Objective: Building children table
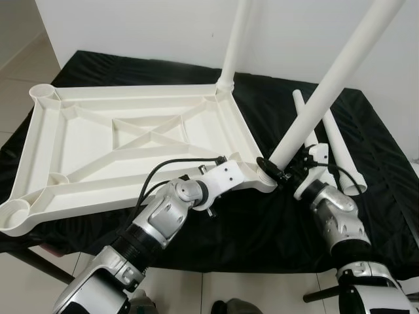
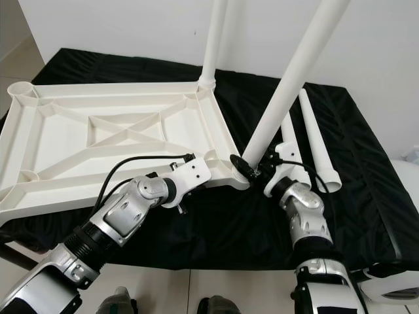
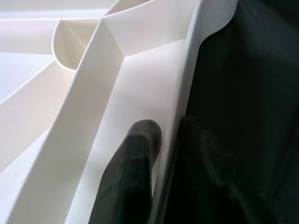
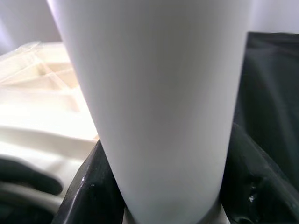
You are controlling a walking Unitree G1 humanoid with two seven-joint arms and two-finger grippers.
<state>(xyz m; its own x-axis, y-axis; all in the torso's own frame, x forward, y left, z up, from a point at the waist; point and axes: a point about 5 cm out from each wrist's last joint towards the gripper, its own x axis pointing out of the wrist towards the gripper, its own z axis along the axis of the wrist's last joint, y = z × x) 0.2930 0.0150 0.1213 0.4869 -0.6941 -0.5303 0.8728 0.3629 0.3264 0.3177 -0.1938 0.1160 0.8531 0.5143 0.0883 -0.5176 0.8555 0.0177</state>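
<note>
The near rim of the upturned white tabletop (image 1: 85, 140) is being pinched by the left gripper (image 3: 161, 154), a white table leg (image 1: 327, 85) is being clasped at the corner socket by the right gripper (image 1: 281, 173), and beyond, two loose legs (image 2: 314, 140) are lying on the black cloth (image 1: 262, 222).

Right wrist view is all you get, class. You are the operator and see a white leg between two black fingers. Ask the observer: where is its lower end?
Observer: The right gripper holds the leg with its lower end at the near right corner socket of the upturned tabletop.
Operator: Is the leg upright?
Observer: No, it tilts up and to the right. The fitted leg at the far right corner stands straight.
Operator: Is anything steadying the tabletop?
Observer: Yes. The left gripper clamps its near rim, with one finger inside and one outside. Two spare legs lie on the black cloth to the right.
</note>
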